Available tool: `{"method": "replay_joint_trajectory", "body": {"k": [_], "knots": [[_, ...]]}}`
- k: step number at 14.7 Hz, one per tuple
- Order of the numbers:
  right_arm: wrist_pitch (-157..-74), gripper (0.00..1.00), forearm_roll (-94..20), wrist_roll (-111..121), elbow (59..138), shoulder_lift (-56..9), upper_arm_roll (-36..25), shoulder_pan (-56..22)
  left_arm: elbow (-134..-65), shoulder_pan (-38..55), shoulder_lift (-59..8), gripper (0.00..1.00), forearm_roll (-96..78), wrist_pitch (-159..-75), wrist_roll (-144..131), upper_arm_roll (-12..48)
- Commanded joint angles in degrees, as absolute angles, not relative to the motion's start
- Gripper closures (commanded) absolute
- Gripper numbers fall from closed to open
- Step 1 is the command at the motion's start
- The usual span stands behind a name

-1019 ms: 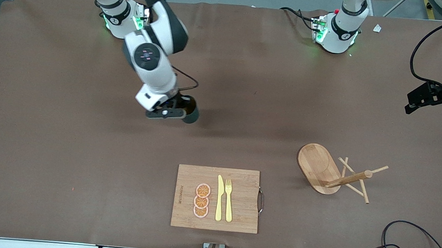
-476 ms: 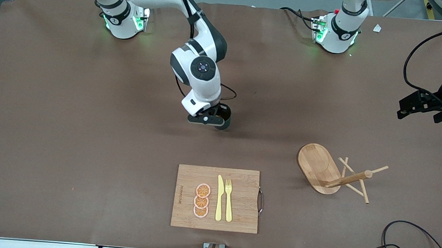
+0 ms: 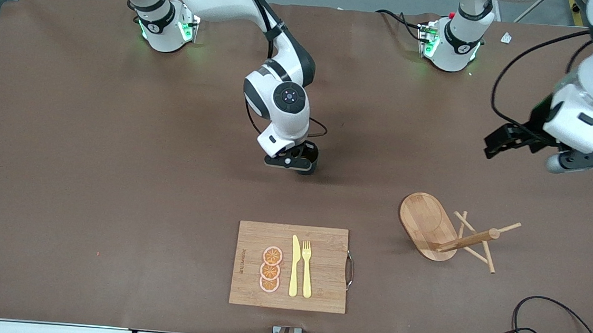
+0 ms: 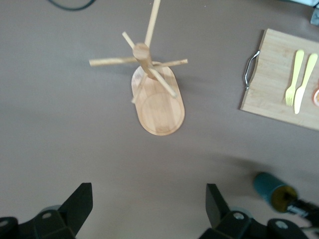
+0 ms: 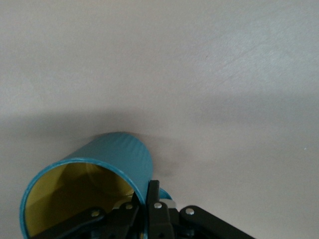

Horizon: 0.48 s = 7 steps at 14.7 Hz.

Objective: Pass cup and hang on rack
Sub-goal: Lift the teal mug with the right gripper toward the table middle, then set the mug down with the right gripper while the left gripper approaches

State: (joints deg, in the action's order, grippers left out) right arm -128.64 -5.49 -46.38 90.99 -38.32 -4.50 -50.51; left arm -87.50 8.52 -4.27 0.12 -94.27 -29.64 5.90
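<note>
Cup point(image 5: 99, 169) first: your right wrist view shows what the front camera hides, the teal rim and yellow inside, with the right gripper point(image 5: 149, 199) pinched shut on the wall by the handle. From the front you only catch a dark sliver of it under that gripper, up over bare brown table point(image 3: 116, 173) mid-table. Your left wrist view gives the rack point(image 4: 157, 99) from above, standing on its oval base with pegs splayed, plus the cutting board point(image 4: 279, 74) with yellow fork point(image 4: 294, 74) and knife point(image 4: 305, 77). Left gripper point(image 3: 526, 145) hangs over the table toward the left arm's end, fingers point(image 4: 75, 209) spread wide and holding nothing. Room looks good: open cloth between the two grippers, the board nearer the front camera than the cup, the rack nearer the camera than the left gripper, a cable point(image 3: 553, 329) coiled by the table's near edge. Since a second ago, your right arm has carried the cup toward the table's middle, and the left arm has swung in from the edge.
</note>
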Motion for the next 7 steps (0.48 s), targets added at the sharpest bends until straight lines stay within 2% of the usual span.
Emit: {"method": "replay_joint_trajectory", "body": {"k": [1, 3, 4, 5, 7], "knots": [[-128.67, 0.97, -5.71, -47.29, 90.09, -39.02, -5.27, -51.77, -86.75, 11.33, -5.1, 0.0, 3.5, -93.95, -38.21, 6.32], [-128.94, 0.87, -5.63, -47.29, 90.09, -39.2, -5.27, -52.12, -86.75, 14.05, -6.24, 0.0, 4.56, -94.22, -44.09, 6.5], [-129.11, 0.64, -5.63, -47.29, 90.09, -39.37, -5.27, -52.21, -86.66, 15.63, -7.11, 0.0, 5.53, -94.31, -47.51, 6.59], [-129.37, 0.01, -5.36, -47.2, 90.09, -39.37, -5.27, -52.21, -86.66, 17.21, -7.38, 0.0, 6.41, -94.39, -50.33, 6.59], [-129.29, 0.0, -5.1, -46.5, 90.0, -39.11, -5.27, -52.12, -86.75, 19.5, -8.43, 0.0, 7.21, -95.88, -52.99, 6.59]]}}
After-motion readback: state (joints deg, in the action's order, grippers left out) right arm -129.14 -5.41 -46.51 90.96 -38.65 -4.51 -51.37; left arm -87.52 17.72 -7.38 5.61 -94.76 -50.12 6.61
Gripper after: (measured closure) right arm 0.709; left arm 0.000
